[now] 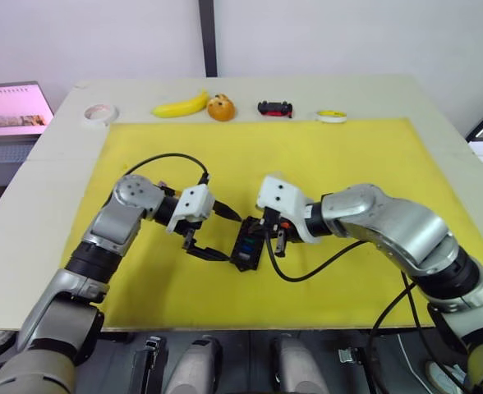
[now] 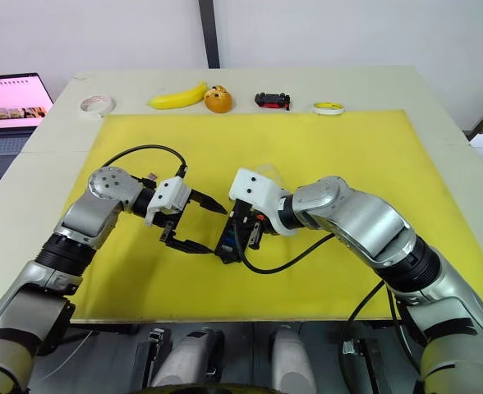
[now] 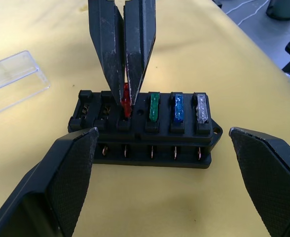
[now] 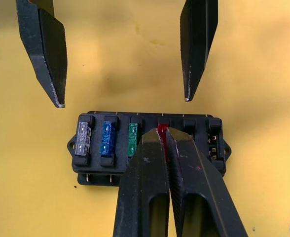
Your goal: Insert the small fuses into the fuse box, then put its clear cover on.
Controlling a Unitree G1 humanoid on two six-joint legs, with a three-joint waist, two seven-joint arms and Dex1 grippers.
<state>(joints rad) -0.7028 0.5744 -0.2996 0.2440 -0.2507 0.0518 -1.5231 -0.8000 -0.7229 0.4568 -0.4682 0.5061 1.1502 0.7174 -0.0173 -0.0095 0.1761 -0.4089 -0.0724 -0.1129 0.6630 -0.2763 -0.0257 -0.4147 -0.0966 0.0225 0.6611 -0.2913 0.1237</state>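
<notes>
My right pincer is pinching a red fuse between closed tips, directly over a slot in the fuse box. The grey fuse, blue fuse and green fuse are sitting in slots alongside the red one; two slots on its other side are standing empty. My left pincer is gaping wide, one finger toward each end of the box's long side, touching nothing. The clear cover is lying flat on the yellow mat covering the bench, just beyond the box from my left pincer.
</notes>
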